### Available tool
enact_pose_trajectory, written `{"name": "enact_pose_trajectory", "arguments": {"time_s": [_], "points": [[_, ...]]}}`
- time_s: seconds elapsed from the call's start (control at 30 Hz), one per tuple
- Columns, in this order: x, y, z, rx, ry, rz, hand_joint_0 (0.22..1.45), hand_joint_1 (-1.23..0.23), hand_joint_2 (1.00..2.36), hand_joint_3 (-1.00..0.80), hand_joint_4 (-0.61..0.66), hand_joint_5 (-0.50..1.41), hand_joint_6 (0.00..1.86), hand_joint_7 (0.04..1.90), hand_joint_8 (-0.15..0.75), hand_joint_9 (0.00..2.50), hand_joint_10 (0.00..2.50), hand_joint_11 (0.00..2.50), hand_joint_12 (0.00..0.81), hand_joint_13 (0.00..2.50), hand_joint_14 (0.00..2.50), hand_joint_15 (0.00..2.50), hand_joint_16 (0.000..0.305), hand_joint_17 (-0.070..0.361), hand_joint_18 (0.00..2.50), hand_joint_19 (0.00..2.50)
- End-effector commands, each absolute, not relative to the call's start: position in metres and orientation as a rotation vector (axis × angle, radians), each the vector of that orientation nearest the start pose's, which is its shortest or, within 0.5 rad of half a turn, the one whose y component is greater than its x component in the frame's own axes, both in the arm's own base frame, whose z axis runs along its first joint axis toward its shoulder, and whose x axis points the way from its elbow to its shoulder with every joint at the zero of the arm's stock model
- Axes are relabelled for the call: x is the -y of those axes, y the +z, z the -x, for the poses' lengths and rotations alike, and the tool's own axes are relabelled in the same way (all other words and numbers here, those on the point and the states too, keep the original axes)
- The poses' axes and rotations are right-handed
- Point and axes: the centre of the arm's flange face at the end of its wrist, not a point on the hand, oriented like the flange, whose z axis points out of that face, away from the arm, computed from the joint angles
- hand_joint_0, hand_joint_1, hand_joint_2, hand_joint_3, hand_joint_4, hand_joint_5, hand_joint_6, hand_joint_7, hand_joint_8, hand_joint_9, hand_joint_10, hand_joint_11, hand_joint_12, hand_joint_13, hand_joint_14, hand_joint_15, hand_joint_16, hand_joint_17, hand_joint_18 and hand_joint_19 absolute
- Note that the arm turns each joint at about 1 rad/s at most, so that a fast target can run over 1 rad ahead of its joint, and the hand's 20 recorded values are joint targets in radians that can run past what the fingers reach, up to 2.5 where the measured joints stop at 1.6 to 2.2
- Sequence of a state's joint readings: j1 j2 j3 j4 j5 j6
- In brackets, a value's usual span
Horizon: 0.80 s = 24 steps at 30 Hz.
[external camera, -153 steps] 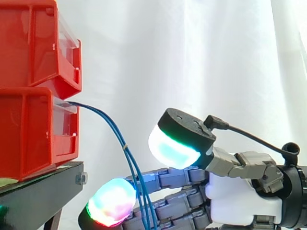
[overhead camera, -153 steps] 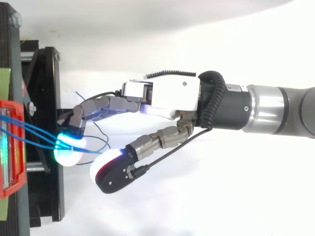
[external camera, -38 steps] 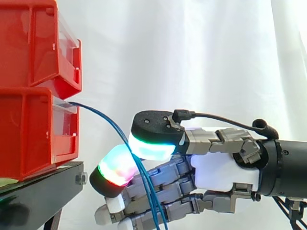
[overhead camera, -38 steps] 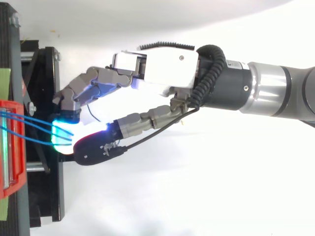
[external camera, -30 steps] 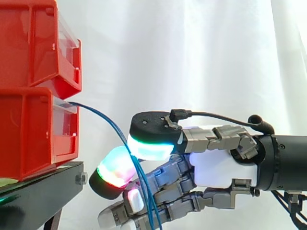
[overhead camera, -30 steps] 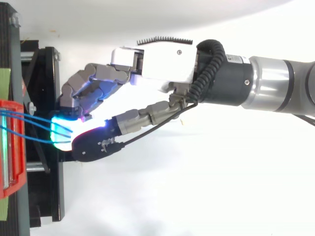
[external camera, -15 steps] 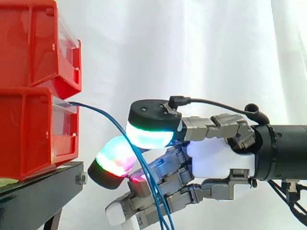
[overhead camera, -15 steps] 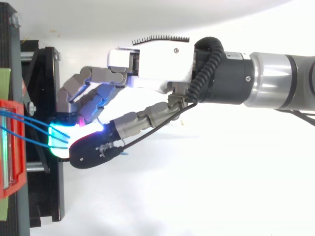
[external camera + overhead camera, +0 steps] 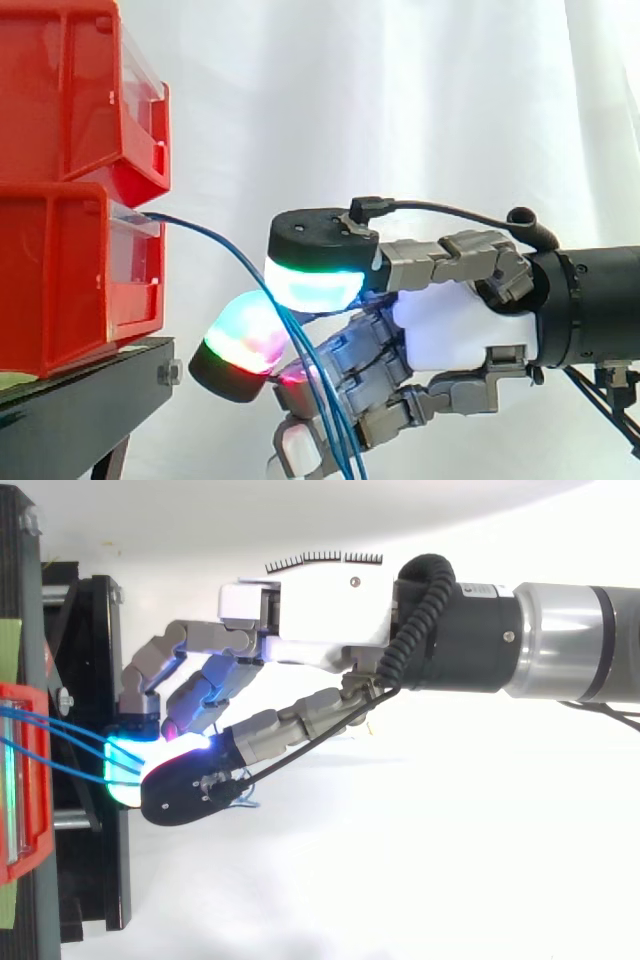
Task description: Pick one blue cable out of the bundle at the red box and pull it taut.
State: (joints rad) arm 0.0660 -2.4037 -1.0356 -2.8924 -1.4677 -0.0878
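Hand (image 9: 455, 325) pinching blue cables (image 9: 218, 240) between glowing pads (image 9: 310, 285), near red box (image 9: 70, 270).

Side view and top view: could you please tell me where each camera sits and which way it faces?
Side view: beside the work, level, facing the red bins on the black stand; the hand enters from the right.
Top view: overhead, looking down; the hand and arm reach in from the right edge.
Shared: the hand pinching the blue cables running from the bins.
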Motion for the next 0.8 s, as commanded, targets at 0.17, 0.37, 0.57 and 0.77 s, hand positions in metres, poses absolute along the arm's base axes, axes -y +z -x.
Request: {"name": "enact_pose_trajectory", "arguments": {"time_s": [0.17,0.37,0.57,0.77], "points": [[0.0907,0.2311,-0.7899,-1.275,1.106,-1.228,0.63,-0.69,1.02,-0.14,0.13,-0.22,0.91,0.79,0.343,0.82,0.01,1.12,0.420,0.89,0.02,0.58,0.052,0.118,0.55,0.23],[0.0906,0.2307,-0.7894,-1.273,1.115,-1.241,0.63,-0.68,1.02,-0.14,0.13,-0.22,0.91,0.79,0.349,0.66,0.01,0.95,0.458,0.84,0.01,0.44,0.052,0.118,0.54,0.22],[0.0900,0.2314,-0.7898,-1.273,1.125,-1.242,0.63,-0.67,1.03,-0.14,0.14,-0.22,0.92,0.79,0.355,0.63,0.01,0.92,0.462,0.94,0.01,0.44,0.053,0.119,0.56,0.21],[0.0898,0.2321,-0.7901,-1.271,1.130,-1.244,0.63,-0.67,1.02,-0.14,0.15,-0.22,0.92,0.79,0.357,0.64,0.01,0.91,0.452,1.04,0.01,0.51,0.053,0.119,0.56,0.20]]}}
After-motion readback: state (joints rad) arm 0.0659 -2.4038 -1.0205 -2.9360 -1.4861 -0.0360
